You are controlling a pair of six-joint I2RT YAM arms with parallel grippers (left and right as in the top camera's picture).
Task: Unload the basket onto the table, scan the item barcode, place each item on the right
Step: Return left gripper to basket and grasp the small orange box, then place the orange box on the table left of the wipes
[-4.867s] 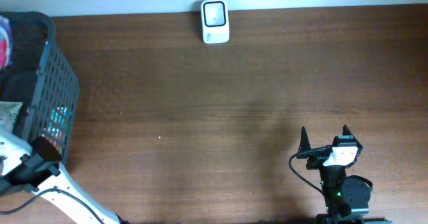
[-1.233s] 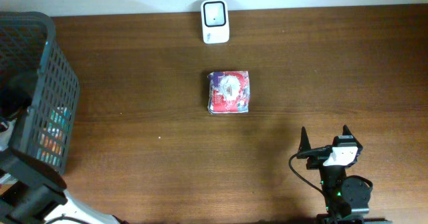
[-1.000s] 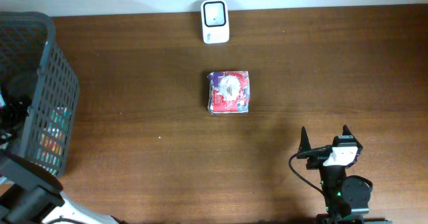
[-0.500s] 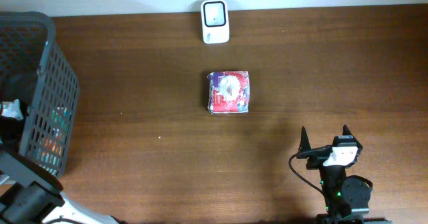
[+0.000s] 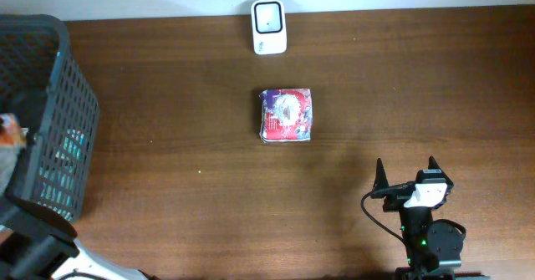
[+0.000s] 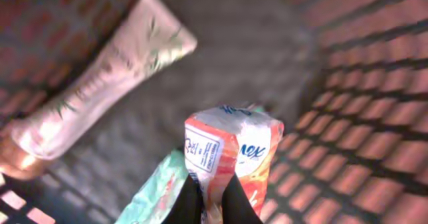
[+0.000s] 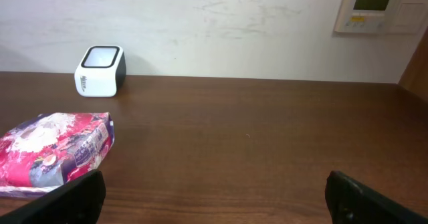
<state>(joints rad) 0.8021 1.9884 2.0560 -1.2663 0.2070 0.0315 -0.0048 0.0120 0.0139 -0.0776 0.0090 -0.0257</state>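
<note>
– Overhead first: what do we have on the table?

– We see the scanner (image 5: 268,27) at the far edge by the wall. A red and purple packet (image 5: 286,114) lies flat near it, toward the middle of the table and apart from it. The dark mesh basket (image 5: 58,96) stands at the left end.

– And our right gripper (image 5: 405,167)?

– It sits at the near right, well apart from the packet, jaws spread wide with nothing between them. From the right wrist view we look across bare wood at the packet and the scanner.

– Where is the left gripper (image 6: 212,192)?

– Down inside the basket. In the left wrist view its dark fingers (image 6: 189,200) are clamped tight on the lower end of an orange and white carton (image 6: 234,150).

– What lies around the carton?

– We make out a pale green packet (image 6: 155,192) just beside it on the left and a long pink pouch (image 6: 100,83) lying slantwise farther back.

– Can we read a barcode?

– No. The carton's white side panel has small print, but it is too blurred for us to tell.
</note>
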